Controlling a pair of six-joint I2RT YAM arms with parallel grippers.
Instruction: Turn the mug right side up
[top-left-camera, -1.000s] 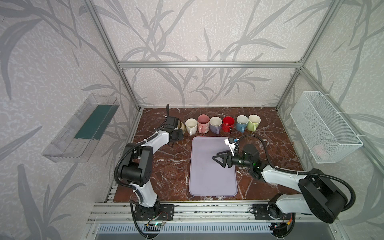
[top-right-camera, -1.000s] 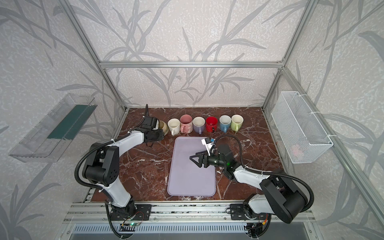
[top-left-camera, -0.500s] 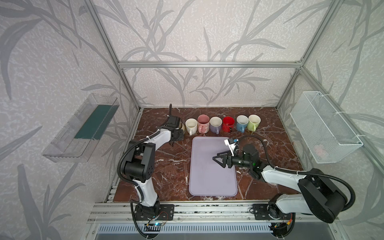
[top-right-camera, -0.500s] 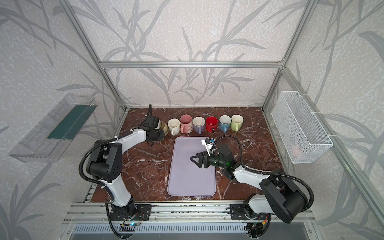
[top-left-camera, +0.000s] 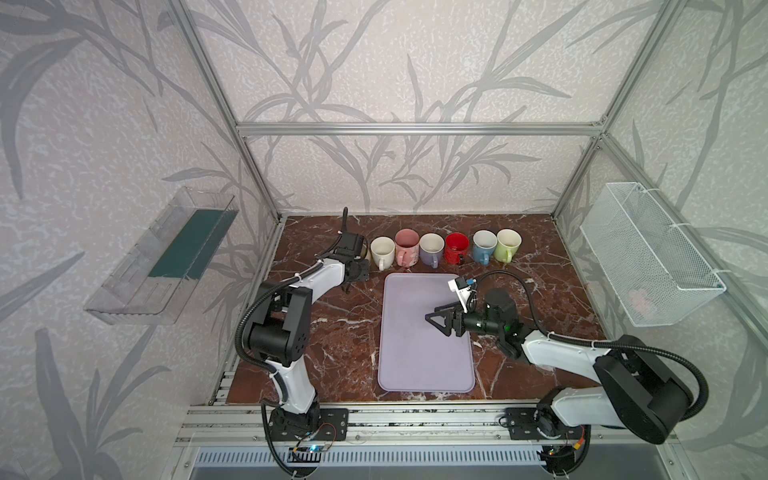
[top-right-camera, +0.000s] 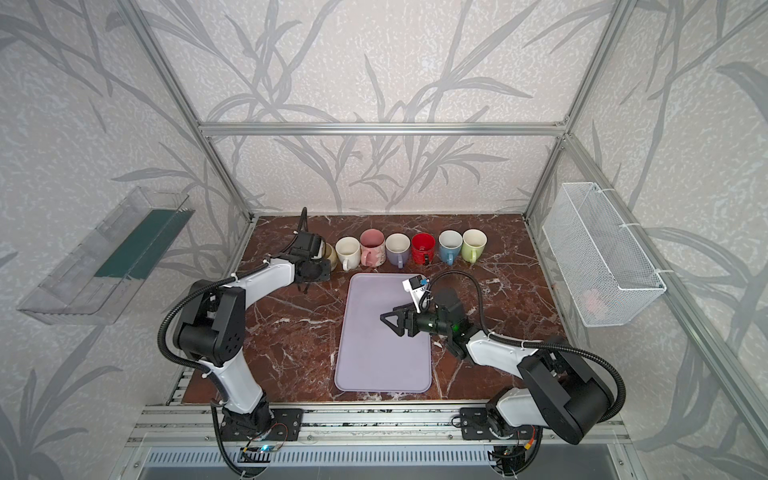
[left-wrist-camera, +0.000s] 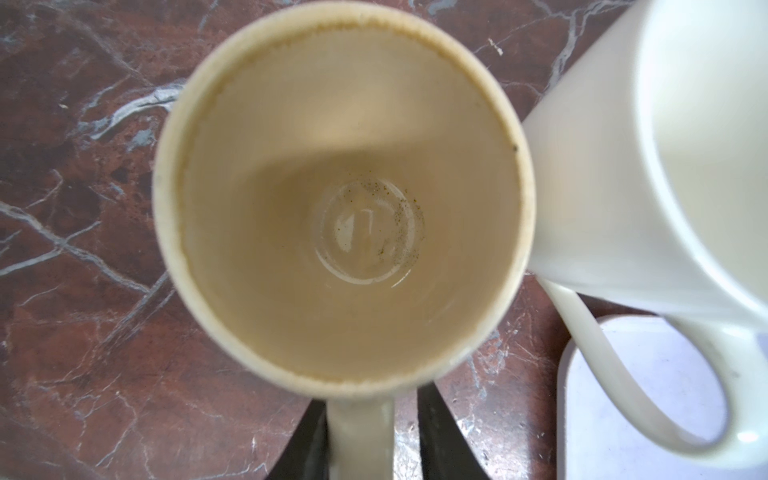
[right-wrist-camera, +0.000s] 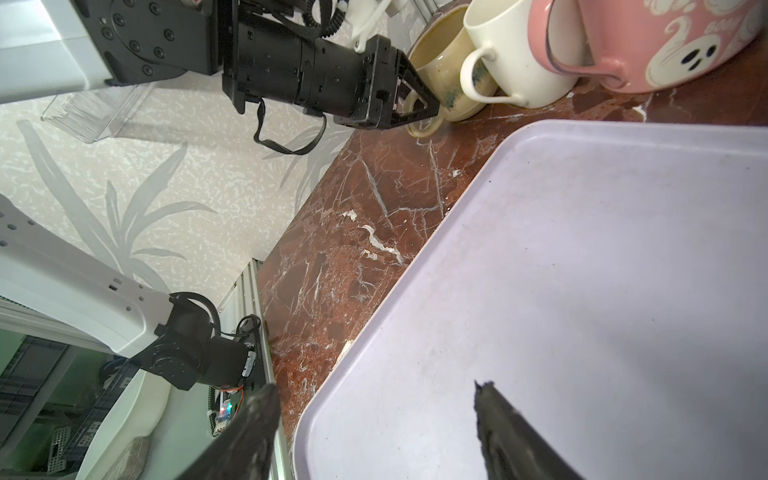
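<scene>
Beige mug (left-wrist-camera: 340, 199) is set upright on the worktop (left-wrist-camera: 83, 249) just beside the white mug (left-wrist-camera: 602, 187), its handle flanked by the left end effector's (left-wrist-camera: 370, 397) slightly parted jaws, which should be withdrawn straight to avoid tipping.

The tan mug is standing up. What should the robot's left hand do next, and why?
Probably open the left hand a bit wider and pull it straight back off the handle. The tan mug stands mouth up on the marble table, beside the white mug, and the fingers sit either side of its handle with a gap showing, so pulling sideways might bump something.
</scene>
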